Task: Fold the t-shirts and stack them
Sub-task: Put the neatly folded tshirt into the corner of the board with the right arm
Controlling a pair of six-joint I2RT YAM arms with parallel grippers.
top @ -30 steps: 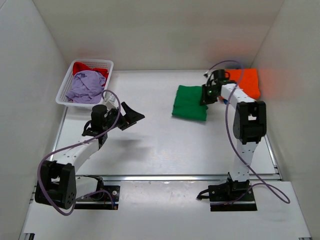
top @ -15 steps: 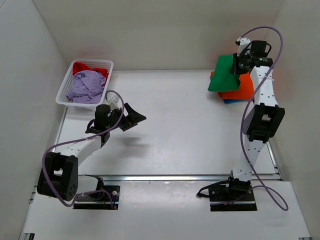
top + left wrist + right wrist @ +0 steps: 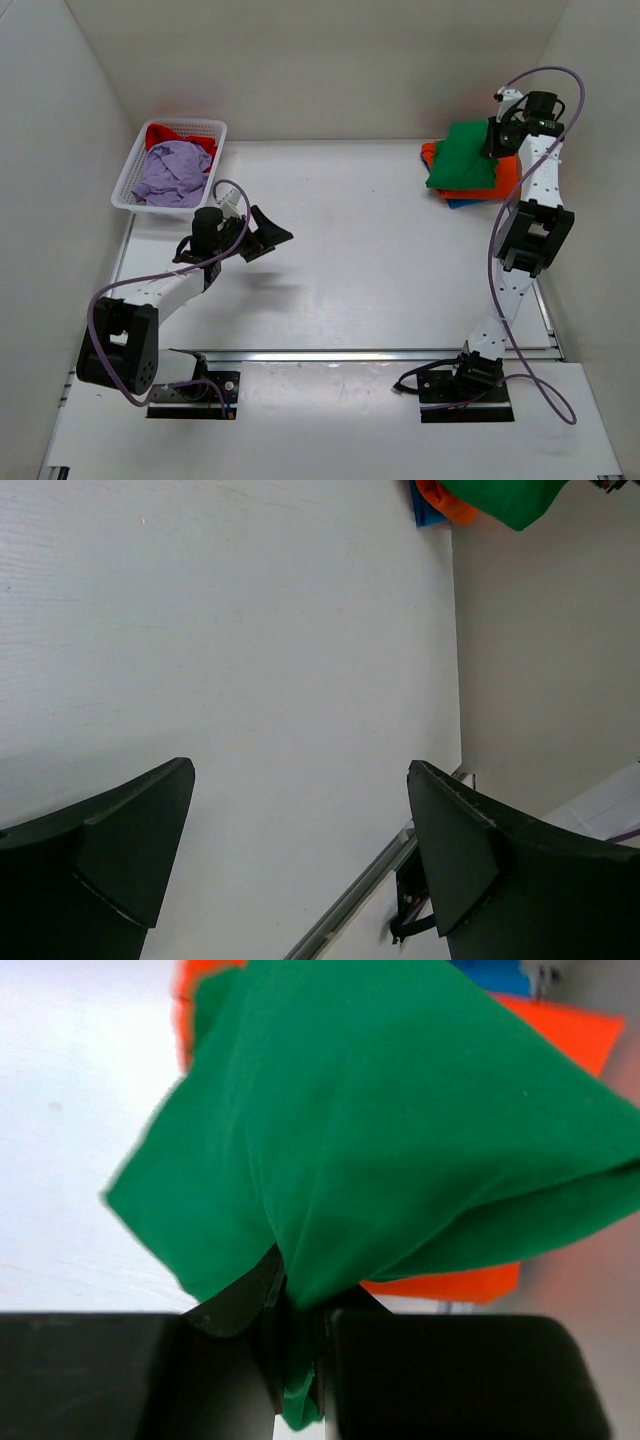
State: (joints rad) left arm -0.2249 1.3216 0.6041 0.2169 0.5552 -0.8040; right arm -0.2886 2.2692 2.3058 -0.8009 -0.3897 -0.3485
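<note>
1. Though hanging above the table (image 3: pixel 350 260) at near L, holds nothing in L gripper (image 3: pixel 265 235) (image 3: pixel 300 775): spread wide, empty.
2. Further back, L edge: shows white mesh basket (image 3: pixel 127 178) w/ crumpled lavender shirt (image 3: pixel 172 172) in front, red shirt (image 3: pixel 170 135) behind.
3. At far R corner: pinches bunched edge of green shirt (image 3: pixel 460 155) (image 3: pixel 400 1140) in R gripper (image 3: pixel 495 138) (image 3: pixel 297 1360), clamped tight; drapes cloth over folded stack, contact w/ it unclear.
4. Under that: orange shirt (image 3: pixel 506 176) (image 3: pixel 565 1030) on blue shirt (image 3: pixel 458 202) (image 3: pixel 500 975), beside R wall.

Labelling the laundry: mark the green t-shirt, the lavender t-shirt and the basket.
green t-shirt (image 3: pixel 463 155), top view, middle of the cloth.
lavender t-shirt (image 3: pixel 168 172), top view, centre of the crumpled heap.
basket (image 3: pixel 190 124), top view, far rim.
</note>
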